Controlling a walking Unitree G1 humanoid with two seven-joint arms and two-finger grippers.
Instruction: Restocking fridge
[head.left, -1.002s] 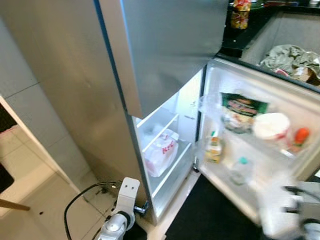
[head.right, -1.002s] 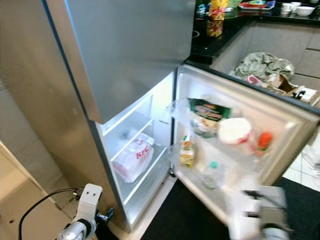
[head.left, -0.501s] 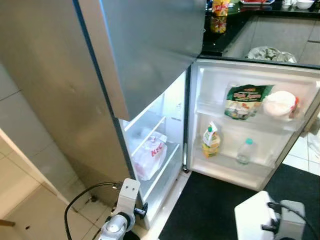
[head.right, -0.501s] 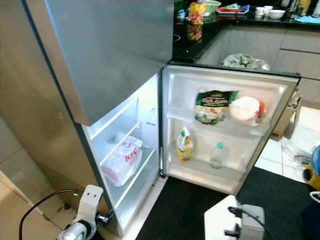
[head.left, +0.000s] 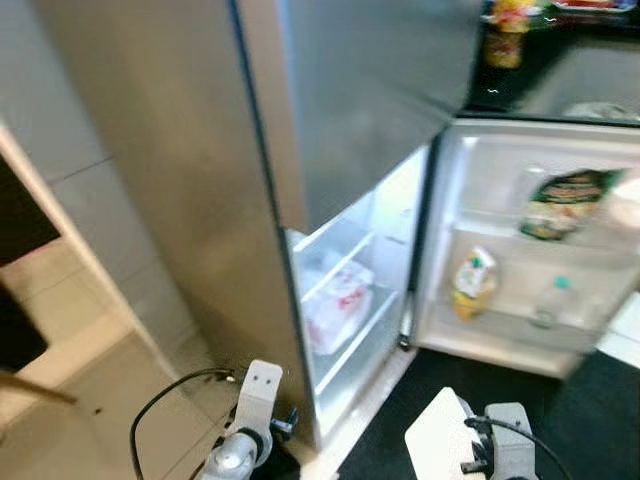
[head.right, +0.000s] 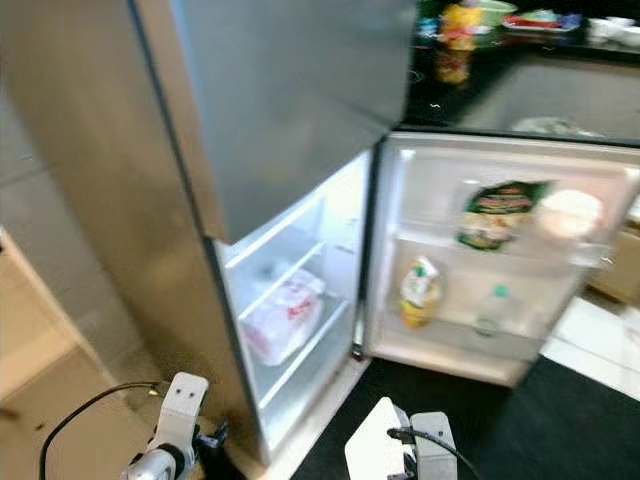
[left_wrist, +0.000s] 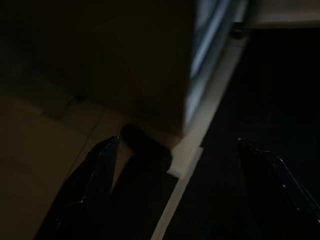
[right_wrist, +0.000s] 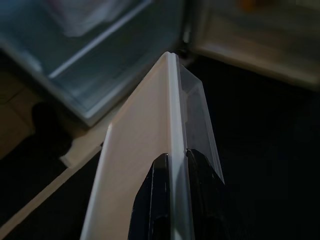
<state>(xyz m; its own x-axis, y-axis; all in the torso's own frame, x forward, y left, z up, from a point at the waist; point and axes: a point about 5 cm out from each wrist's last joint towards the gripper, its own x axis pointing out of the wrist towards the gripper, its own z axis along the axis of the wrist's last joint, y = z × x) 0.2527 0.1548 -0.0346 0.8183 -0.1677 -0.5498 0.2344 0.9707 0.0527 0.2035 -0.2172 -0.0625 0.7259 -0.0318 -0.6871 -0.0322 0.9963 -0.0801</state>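
**Carrying a white container toward the open fridge**

Holding the white plastic container (right_wrist: 165, 150) by its rim, the right gripper (right_wrist: 172, 165) has its two black fingers pinched closed on the thin edge, low over the dark mat (head.left: 560, 410) in front of the fridge (head.left: 200, 200). The left gripper (left_wrist: 175, 165) hangs idle near the floor, fingers spread apart. The lower compartment stands open, with a white bag with red print (head.left: 338, 308) on a shelf and bottles in the door rack (head.left: 520, 330). To do this well, I judge the grip should stay firm on the rim, keeping the container level while aiming for a free stretch of shelf edge beside the bag.
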